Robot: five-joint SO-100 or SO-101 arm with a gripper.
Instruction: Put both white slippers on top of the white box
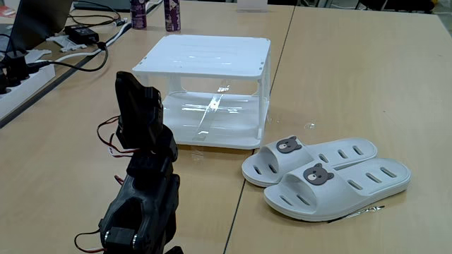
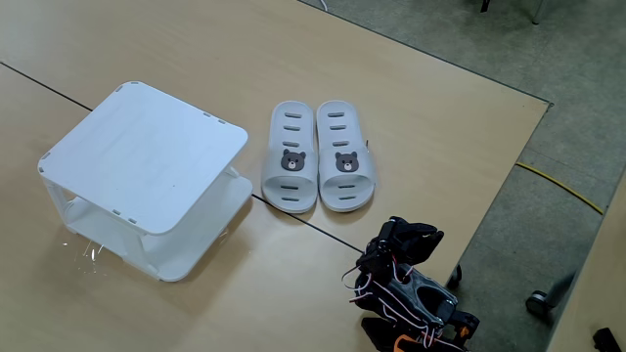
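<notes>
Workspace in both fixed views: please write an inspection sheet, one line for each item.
Surface: light wooden table, with a seam between two tabletops.
Job's things: two white slippers lie side by side on the table, touching, beside the white box. The box top is bare.
Clutter: two dark bottles and a power strip at the far edge of the table.
Gripper: the black arm is raised near the table edge, apart from the slippers. The gripper is closed.
Cables: red and white wires on the arm; black cables near the power strip; a yellow cable on the floor.
Surroundings: grey carpet floor.
</notes>
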